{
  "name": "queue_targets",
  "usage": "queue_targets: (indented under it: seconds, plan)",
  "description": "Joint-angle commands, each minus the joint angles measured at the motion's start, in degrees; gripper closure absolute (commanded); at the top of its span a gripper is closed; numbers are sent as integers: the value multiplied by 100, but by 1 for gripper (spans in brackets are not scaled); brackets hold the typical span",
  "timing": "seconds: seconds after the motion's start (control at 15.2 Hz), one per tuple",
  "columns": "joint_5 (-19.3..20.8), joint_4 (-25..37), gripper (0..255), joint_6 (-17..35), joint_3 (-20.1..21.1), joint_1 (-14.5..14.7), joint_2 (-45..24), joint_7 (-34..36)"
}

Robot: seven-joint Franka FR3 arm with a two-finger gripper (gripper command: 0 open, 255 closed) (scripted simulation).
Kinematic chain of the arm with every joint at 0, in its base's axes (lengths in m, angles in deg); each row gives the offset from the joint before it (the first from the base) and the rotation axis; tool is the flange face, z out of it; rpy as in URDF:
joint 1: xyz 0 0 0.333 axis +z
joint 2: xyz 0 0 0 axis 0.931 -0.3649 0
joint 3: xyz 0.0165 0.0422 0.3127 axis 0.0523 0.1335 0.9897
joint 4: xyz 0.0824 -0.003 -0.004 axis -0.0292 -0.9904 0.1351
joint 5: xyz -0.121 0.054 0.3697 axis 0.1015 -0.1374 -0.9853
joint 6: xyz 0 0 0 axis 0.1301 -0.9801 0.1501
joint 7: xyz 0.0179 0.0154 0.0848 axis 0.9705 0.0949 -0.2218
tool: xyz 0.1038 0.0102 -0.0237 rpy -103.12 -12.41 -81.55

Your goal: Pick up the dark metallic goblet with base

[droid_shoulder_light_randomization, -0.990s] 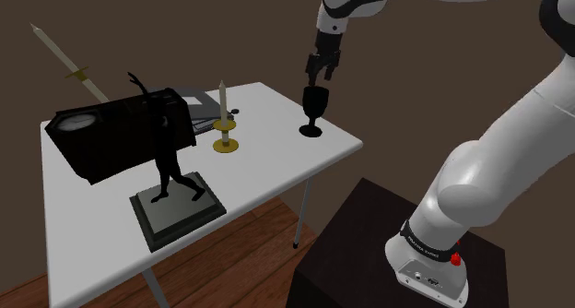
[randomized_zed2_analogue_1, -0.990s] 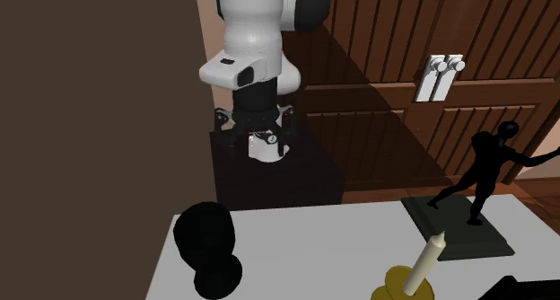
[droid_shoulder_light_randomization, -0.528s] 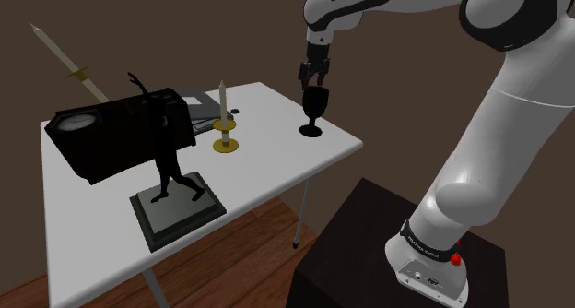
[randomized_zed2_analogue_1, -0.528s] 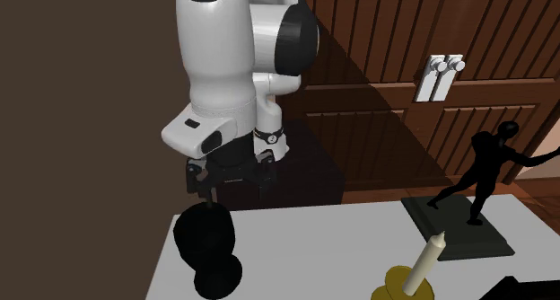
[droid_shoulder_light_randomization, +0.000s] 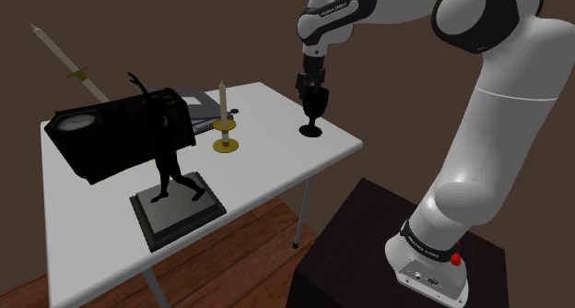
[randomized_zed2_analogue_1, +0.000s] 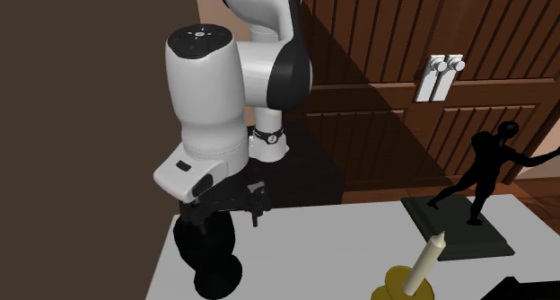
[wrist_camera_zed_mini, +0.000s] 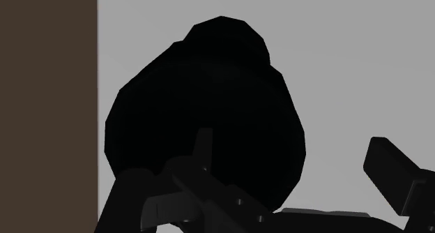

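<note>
Brown walls are backing a white table (droid_shoulder_light_randomization: pixel 267 172) that is standing on a wood floor (droid_shoulder_light_randomization: pixel 249 232); panelled wooden doors (randomized_zed2_analogue_1: pixel 395 101) are showing in the second exterior view. The black gripper (droid_shoulder_light_randomization: pixel 310 85) is pointing straight down and hanging directly over the cup of the dark goblet (droid_shoulder_light_randomization: pixel 313 108); in the wrist view its two fingers (wrist_camera_zed_mini: pixel 389 167) are standing well apart and clasping nothing, with the left one over the middle of the goblet's cup and the right one well clear of it; whether the left finger is touching the cup cannot be told. The goblet is standing upright on its round base, on the table near the edge at the shoulder view's right, the side nearest the stand (droid_shoulder_light_randomization: pixel 396 260). A pale candle in a brass holder (droid_shoulder_light_randomization: pixel 224 126) is standing to the shoulder view's left of the goblet, apart from it; further that way a black box (droid_shoulder_light_randomization: pixel 120 131) is lying on the table and a dark figurine on a grey plinth (droid_shoulder_light_randomization: pixel 170 191) is standing.
</note>
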Motion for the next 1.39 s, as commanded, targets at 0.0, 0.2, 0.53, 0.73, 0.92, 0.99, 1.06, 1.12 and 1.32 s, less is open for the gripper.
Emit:
queue_targets:
  seconds: [0.0, 0.2, 0.53, 0.73, 0.92, 0.99, 1.06, 1.12, 1.32]
  plan:
    - [-17, -78, 0, 135, 4, -3, -57, -6]
    - [-21, -118, 255, 185, 5, -2, -68, -5]
    - [-18, -133, 255, 190, 5, -1, -58, -5]
    - [-18, -131, 255, 189, 5, -1, -59, -5]
    - [-7, -10, 255, 34, 2, 0, -22, -1]
    - [0, 42, 255, -38, 1, 1, -2, 2]
    - [6, 93, 255, -110, -1, 2, 19, 5]
    - [12, 146, 255, -182, -2, 3, 39, 7]
    - [27, 313, 255, -400, -4, 5, 92, 14]
